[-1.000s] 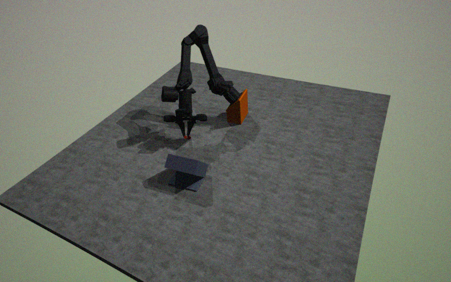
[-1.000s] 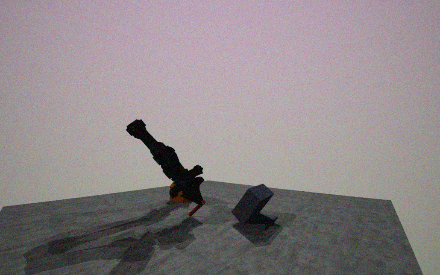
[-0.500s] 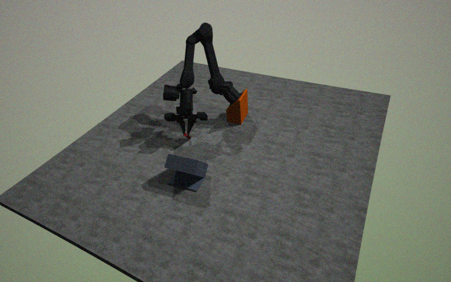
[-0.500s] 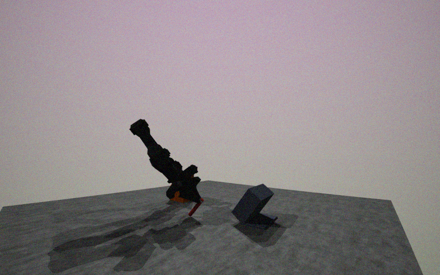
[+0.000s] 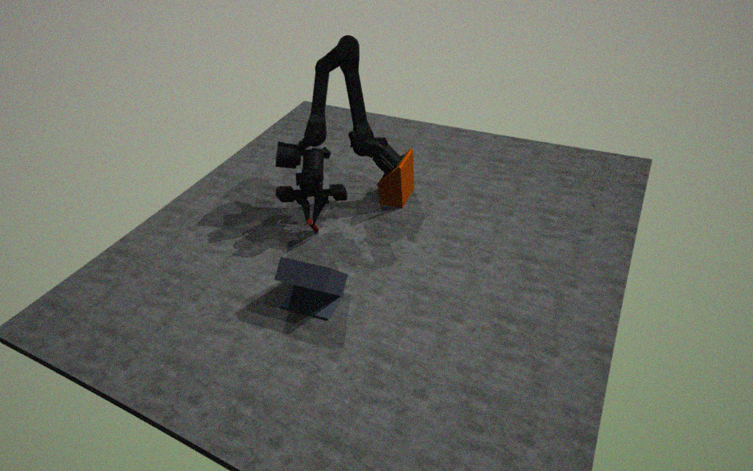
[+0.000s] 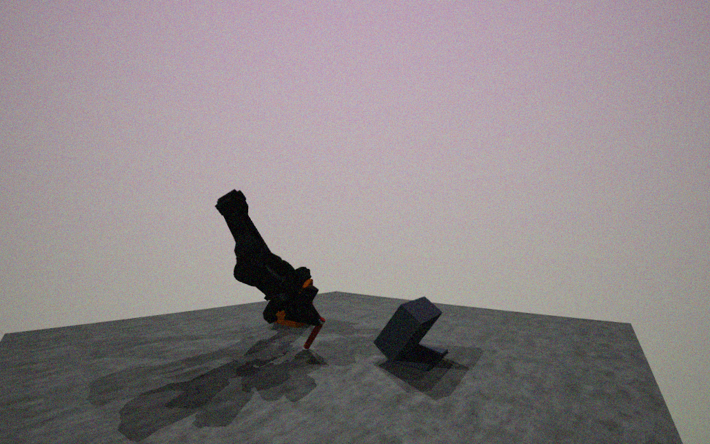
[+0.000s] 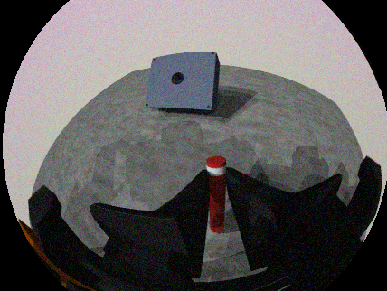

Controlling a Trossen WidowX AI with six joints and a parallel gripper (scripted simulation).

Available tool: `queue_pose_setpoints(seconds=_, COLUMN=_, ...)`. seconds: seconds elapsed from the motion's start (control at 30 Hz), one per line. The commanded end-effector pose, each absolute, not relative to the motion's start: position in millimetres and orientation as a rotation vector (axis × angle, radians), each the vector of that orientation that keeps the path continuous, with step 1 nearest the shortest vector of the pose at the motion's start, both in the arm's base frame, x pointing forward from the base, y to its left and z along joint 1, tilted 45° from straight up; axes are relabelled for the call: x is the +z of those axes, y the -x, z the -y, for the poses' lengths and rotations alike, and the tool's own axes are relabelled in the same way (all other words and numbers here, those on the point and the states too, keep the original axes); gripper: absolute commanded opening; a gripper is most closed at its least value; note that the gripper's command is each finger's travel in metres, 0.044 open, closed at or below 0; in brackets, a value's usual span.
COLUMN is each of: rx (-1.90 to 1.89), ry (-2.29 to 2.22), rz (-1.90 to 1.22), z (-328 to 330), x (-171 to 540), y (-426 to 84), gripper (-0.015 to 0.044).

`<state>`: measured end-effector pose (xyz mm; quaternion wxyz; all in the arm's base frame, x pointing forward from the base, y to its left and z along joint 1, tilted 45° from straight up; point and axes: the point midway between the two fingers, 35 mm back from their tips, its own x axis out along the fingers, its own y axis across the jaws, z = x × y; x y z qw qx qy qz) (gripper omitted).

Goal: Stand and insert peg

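Observation:
The red peg [image 5: 316, 229] [image 6: 313, 336] [image 7: 217, 199] is held near its white-banded end by my gripper [image 5: 311, 221] [image 6: 320, 320] [image 7: 216, 173], which is shut on it. The band is uppermost, just above the fingertips in the wrist view. The plain end points down and back towards the arm, so the peg is tilted, not upright. I cannot tell whether the plain end touches the table. The blue-grey sloped panel [image 5: 313, 274] [image 6: 398, 330] [image 7: 194, 92] stands apart from the peg. Its dark hole [image 7: 177, 78] is empty in the wrist view and hidden in the top and exterior views.
An orange block [image 5: 408, 178] [image 6: 287, 322] is at the arm's base. The panel's foot [image 5: 333, 309] [image 6: 434, 354] rests on the grey table [image 5: 471, 333] [image 6: 549, 387] [image 7: 289, 117]. Shadows of the arm and panel fall across the table.

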<state>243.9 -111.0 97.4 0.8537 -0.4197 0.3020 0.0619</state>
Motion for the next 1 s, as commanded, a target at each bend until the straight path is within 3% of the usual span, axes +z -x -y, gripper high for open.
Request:
queue_pose_setpoints(seconds=0.0, rx=0.151, ry=0.884, rz=-0.601, z=110, x=96, y=-240, gripper=0.0049)
queue_pose_setpoints(seconds=0.97, rx=0.26, ry=0.851, rz=-0.369, z=117, x=99, y=-222, gripper=0.0049)
